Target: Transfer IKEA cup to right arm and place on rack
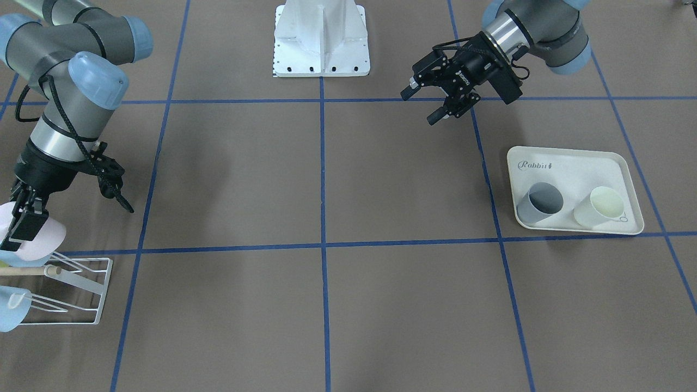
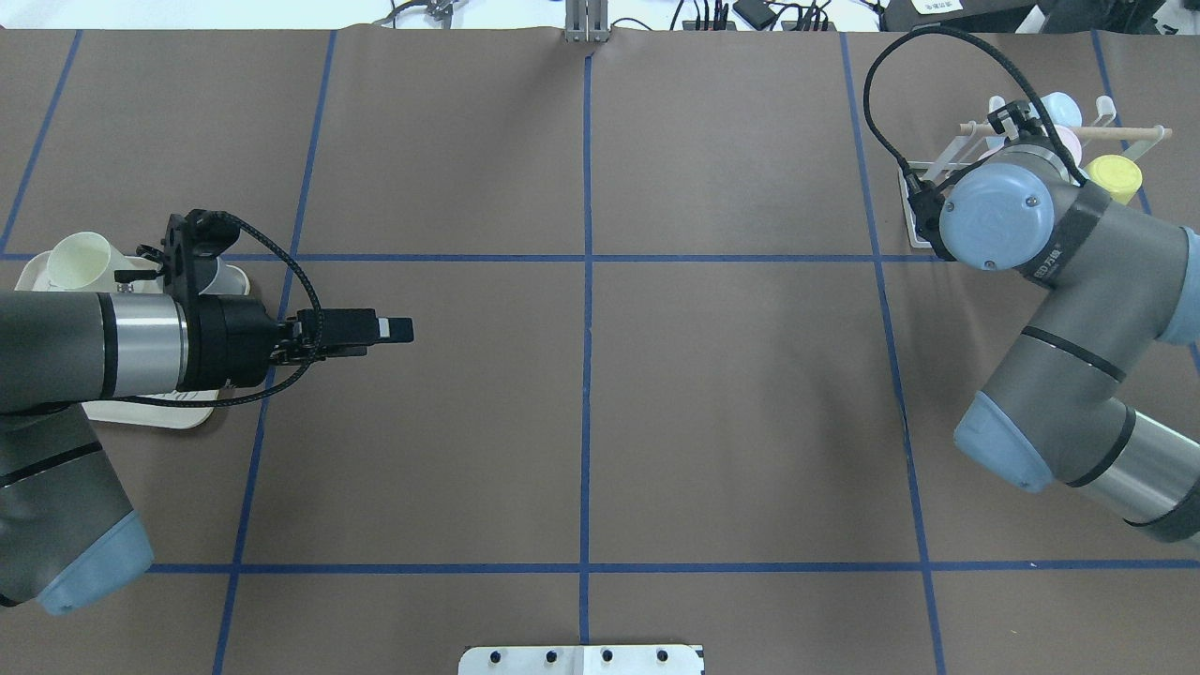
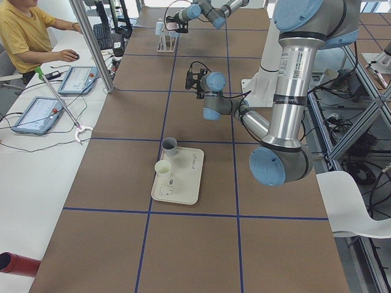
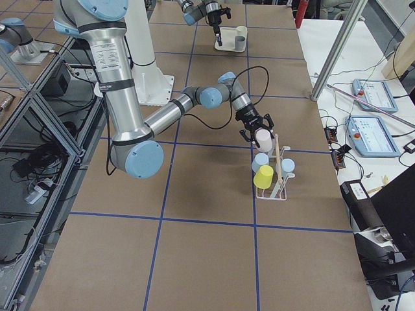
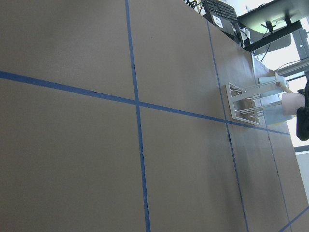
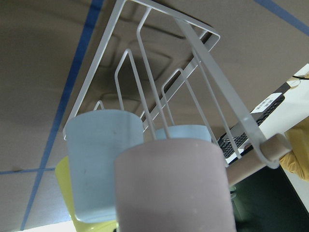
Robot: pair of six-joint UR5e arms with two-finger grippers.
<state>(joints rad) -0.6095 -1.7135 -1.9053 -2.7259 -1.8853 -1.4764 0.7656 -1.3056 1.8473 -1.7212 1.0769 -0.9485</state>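
Right jaws clenched on pink cup point(image 1: 39, 240), fingers point(image 1: 22, 226) across its wall. Cup tilted, over end of rack point(image 5: 235, 102), just above wooden rod point(image 1: 24, 270); on prong or not, cannot tell. Rack carries two light blue cups point(image 4: 260, 160) and yellow cup point(image 4: 263, 176). Left jaws spread, nothing between, above brown surface point(image 1: 326, 179), well apart from rack, near cream tray point(image 1: 572, 163). Tray holds grey cup point(image 1: 539, 202) and cream cup point(image 1: 598, 207), side by side.

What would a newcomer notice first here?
The right gripper is clamped on a pink cup at the white wire rack, which carries blue cups and a yellow cup. Across the table, the left gripper hangs open and empty near a cream tray holding a grey cup and a cream cup.
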